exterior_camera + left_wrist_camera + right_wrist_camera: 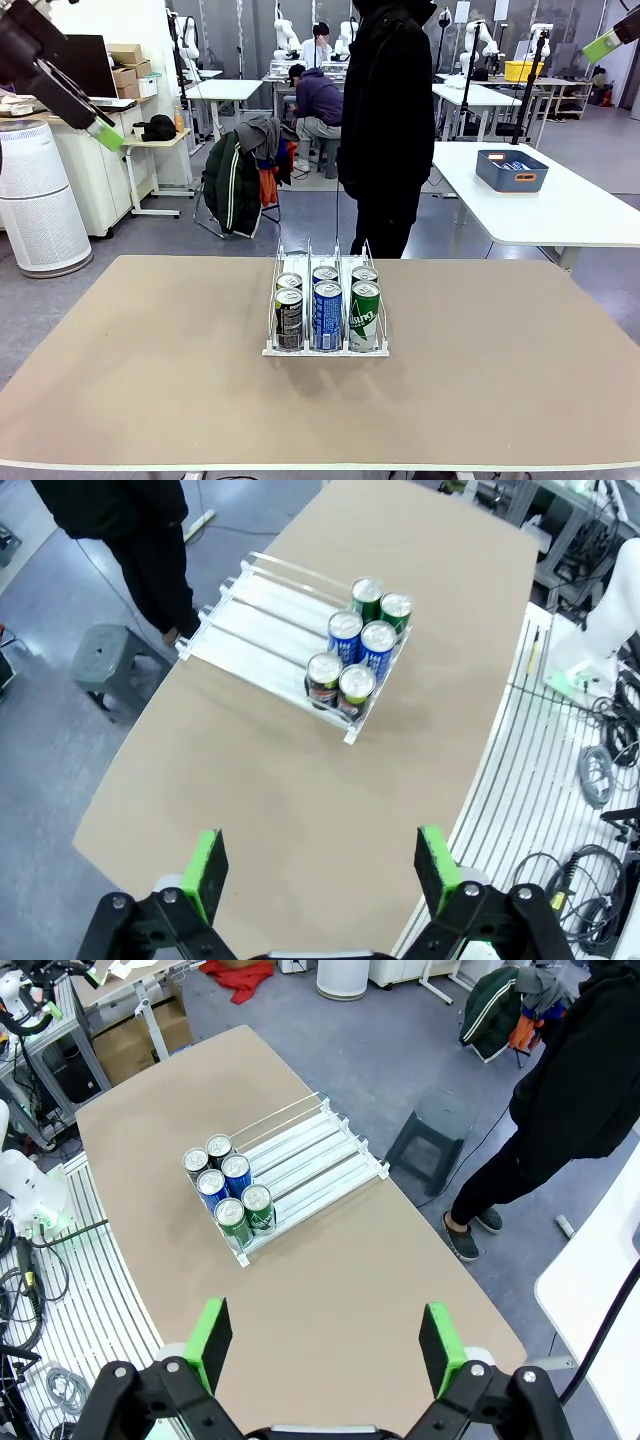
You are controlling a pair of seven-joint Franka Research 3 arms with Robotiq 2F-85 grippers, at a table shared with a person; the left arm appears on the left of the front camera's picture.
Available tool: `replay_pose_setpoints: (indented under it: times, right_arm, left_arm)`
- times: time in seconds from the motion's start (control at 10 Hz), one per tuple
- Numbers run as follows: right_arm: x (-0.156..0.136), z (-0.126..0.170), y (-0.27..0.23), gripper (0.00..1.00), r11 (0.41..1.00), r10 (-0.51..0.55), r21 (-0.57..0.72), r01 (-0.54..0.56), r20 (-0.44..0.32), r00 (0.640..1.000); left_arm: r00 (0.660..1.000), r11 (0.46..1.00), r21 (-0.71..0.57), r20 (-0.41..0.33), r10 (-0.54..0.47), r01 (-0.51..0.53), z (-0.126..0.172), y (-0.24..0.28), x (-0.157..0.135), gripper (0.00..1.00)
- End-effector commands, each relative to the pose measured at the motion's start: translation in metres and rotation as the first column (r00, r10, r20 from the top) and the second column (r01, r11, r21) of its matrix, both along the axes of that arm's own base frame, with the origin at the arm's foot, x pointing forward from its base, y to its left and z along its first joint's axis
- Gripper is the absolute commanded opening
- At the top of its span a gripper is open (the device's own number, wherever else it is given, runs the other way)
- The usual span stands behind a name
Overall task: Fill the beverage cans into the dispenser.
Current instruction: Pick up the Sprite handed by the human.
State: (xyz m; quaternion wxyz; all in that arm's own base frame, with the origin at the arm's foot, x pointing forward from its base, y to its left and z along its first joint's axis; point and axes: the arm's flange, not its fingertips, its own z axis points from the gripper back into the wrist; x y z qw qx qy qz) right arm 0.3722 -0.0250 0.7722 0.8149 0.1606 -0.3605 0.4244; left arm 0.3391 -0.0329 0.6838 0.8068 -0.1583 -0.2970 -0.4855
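Observation:
The dispenser [325,350] stands in the middle of the tan table. Several beverage cans fill its near end, two deep: a dark pair [289,318] on the left, a blue pair [327,314] in the middle lane and a green pair [364,315] on the right. My left gripper [103,133] hangs high at the upper left, open and holding nothing. My right gripper [603,46] is high at the upper right, also open. The left wrist view shows the dispenser [260,620] and cans [360,650] far below the left gripper [320,870]. In the right wrist view the right gripper [325,1345] is well above the dispenser [320,1150] and cans [228,1195].
A person in black [385,120] stands at the table's far edge, right behind the dispenser. A grey stool [435,1125] sits on the floor beside them. A blue bin [511,170] rests on a white table at the back right. Bare tabletop [150,340] surrounds the dispenser.

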Motion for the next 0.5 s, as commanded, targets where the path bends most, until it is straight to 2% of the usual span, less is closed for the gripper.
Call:
replay_pose_setpoints:
  times: [0.0,0.1,0.2,0.3,0.4]
  right_arm:
    - [-0.0011,-0.0011,0.0011,1.0,1.0,-0.001,0.001,0.001,-0.002,1.0]
    - [-0.0011,-0.0011,0.0011,1.0,1.0,-0.001,0.001,0.001,-0.002,1.0]
    - [-0.0011,-0.0011,0.0011,1.0,1.0,-0.001,0.001,0.001,-0.002,1.0]
    - [-0.0011,-0.0011,0.0011,1.0,1.0,-0.001,0.001,0.001,-0.002,1.0]
    - [-0.0011,-0.0011,0.0011,1.0,1.0,-0.001,0.001,0.001,-0.002,1.0]
  left_arm:
    - [1.0,0.997,-0.077,-0.01,-0.026,0.025,0.007,0.0071,0.0042,1.0]
    - [1.0,0.995,-0.094,0.021,-0.013,0.015,0.0135,0.0038,0.0016,1.0]
    - [0.997,0.997,-0.048,0.039,-0.059,0.061,0.0085,0.0,0.0013,1.0]
    - [1.0,0.998,-0.062,0.004,0.001,-0.001,0.0137,0.0023,-0.002,1.0]
    - [1.0,0.998,-0.062,0.004,0.001,-0.001,0.0137,0.0023,-0.002,1.0]
